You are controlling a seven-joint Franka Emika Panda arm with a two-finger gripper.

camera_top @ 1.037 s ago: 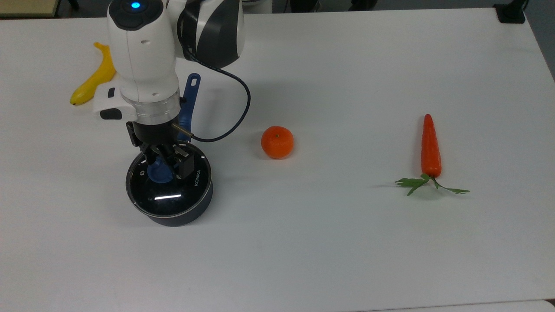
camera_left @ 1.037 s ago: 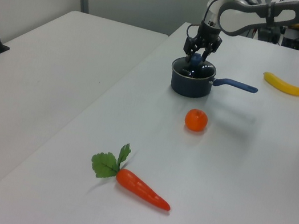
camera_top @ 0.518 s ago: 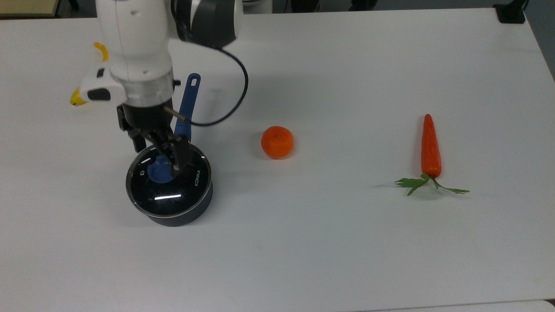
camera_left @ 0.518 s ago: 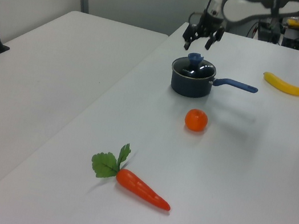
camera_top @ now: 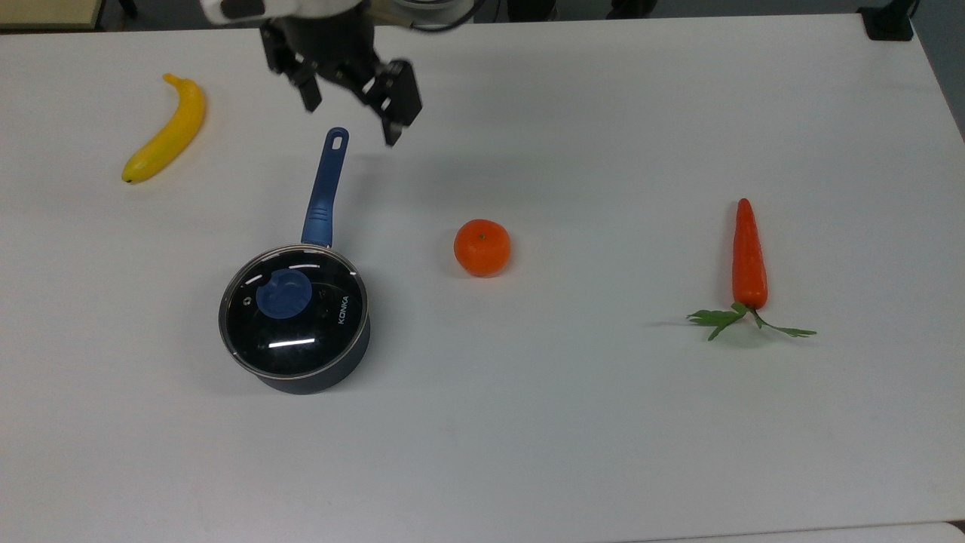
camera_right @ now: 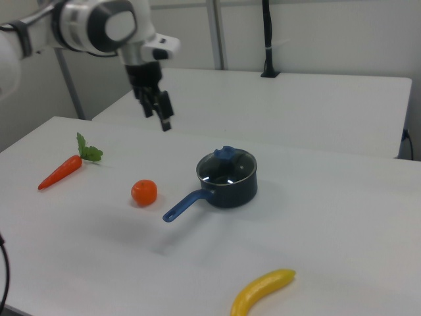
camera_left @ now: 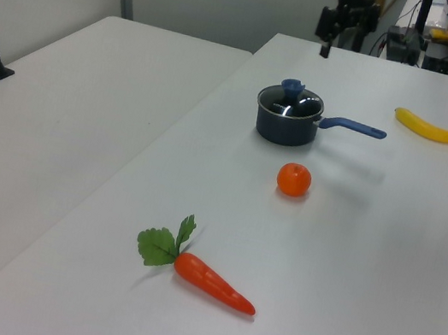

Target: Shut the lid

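Top view: glass lid (camera_top: 294,311) seated on saucepan (camera_top: 332,369); rigid, smooth, probably breakable, best held by its blue knob (camera_top: 283,293). Gripper (camera_top: 350,113) aloft, fingers spread, empty.

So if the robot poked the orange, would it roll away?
Probably a little. The orange looks round but slightly flattened, so it might wobble a short way and then settle rather than roll far. The white table looks flat and smooth, with nothing touching the orange to stop it. It seems firm, so a gentle poke shouldn't squash it.
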